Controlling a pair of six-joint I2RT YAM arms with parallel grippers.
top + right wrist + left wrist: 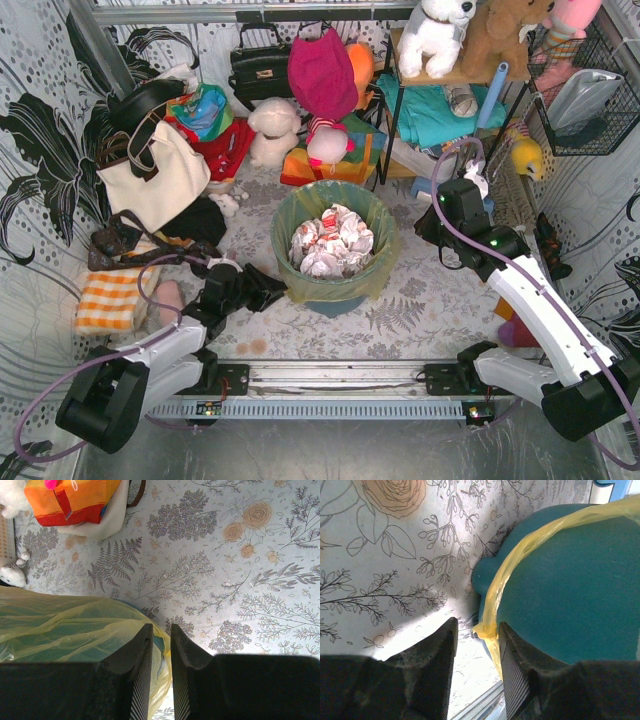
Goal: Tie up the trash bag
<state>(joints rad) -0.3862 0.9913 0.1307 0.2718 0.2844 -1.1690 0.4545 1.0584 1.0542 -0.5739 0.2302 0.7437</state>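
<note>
Well, left gripper (476, 628) open at the trash bag (517, 560) hem; right gripper (161, 631) barely parted beside it

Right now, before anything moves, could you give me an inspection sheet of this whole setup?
Surface: floral-print tablecloth, lying flat.
Job's things: trash bag lines the teal bin, mouth open, untied; crumpled paper inside.
Clutter: cream tote bag, black handbag, plush toys, orange checked cloth, behind and left of the bin.
Grippers: left gripper open, bag's hem between its jaws; right gripper at the bag's right rim, jaws nearly together, grip unclear.
Cables: lilac cable looping loose along each arm.
Surroundings: patterned walls, toy shelf, wire basket.
</note>
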